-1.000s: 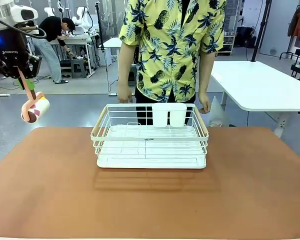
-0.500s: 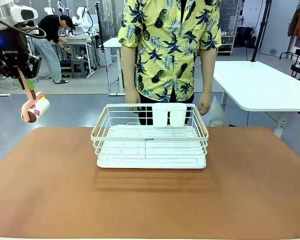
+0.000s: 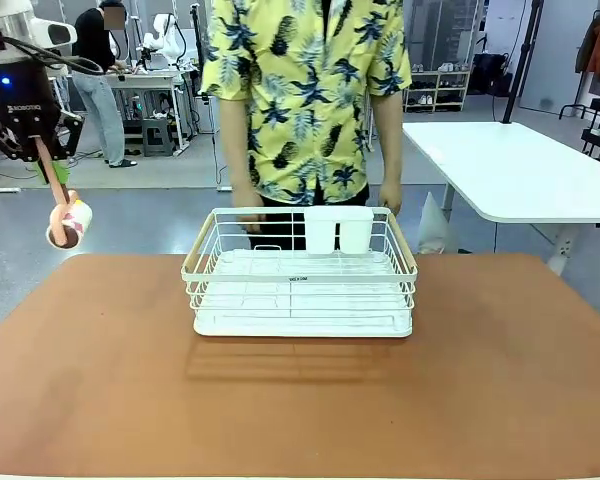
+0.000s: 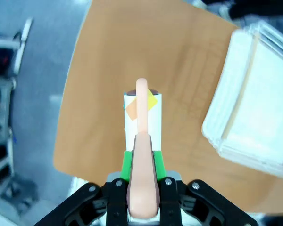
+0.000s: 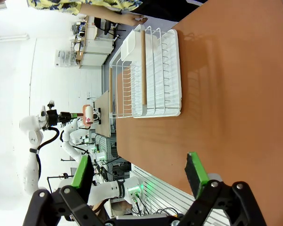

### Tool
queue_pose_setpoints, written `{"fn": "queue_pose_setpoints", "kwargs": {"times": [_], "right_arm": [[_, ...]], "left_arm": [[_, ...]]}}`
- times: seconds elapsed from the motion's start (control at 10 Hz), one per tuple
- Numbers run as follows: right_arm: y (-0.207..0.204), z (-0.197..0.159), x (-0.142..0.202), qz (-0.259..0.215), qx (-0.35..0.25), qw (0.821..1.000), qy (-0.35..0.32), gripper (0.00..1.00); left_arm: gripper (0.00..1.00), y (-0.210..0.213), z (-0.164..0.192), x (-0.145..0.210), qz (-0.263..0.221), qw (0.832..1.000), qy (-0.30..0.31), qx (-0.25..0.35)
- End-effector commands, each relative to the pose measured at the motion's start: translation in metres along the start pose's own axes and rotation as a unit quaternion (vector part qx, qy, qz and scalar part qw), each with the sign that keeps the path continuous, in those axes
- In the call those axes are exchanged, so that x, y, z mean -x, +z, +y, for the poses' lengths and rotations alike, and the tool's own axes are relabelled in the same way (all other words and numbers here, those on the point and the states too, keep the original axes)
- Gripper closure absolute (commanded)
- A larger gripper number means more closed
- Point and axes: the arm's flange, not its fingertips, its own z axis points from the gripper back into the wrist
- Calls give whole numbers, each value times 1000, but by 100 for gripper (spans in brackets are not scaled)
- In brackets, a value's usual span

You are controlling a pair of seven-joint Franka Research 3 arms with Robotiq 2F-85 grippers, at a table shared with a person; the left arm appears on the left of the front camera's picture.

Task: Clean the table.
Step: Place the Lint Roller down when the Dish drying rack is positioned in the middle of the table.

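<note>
Front view: my left gripper (image 3: 42, 160), "ROBOTIQ" printed on housing, clamped on pink handle of lint roller (image 3: 67, 222), held in air past table's (image 3: 300, 410) left far corner. White wire dish rack (image 3: 300, 275) sits centre-far on terracotta top, person's hands (image 3: 248, 220) at its far rim. Right wrist view: my right gripper (image 5: 140, 173) gapes wide, green pads apart, above table.

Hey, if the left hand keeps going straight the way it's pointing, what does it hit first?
Probably the bare table. The left hand is shut on a lint roller, whose head would touch first, left of the dish rack. Depth is uncertain.
</note>
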Motion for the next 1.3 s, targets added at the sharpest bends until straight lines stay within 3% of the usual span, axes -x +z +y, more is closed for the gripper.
{"fn": "queue_pose_setpoints", "kwargs": {"times": [0.0,0.1,0.2,0.4,0.6,0.7,0.9,1.2], "right_arm": [[1,2,-1,-2,-7,1000,9,0],[1,2,-1,-2,-7,1000,9,0],[1,2,-1,-2,-7,1000,9,0],[1,2,-1,-2,-7,1000,9,0],[1,2,-1,-2,-7,1000,9,0],[1,2,-1,-2,-7,1000,9,0],[1,2,-1,-2,-7,1000,9,0],[1,2,-1,-2,-7,1000,9,0]], "left_arm": [[79,5,-25,-23,-15,919,392,-22],[79,-12,-29,-21,-71,891,449,-21],[79,-24,-29,-22,-59,886,460,2],[79,-65,-26,-10,-127,842,521,48],[79,-94,-19,9,-119,843,514,101],[79,-110,-12,14,-121,822,541,128],[79,-142,-9,27,-123,840,518,106],[79,-164,-8,29,-116,843,515,104]]}}
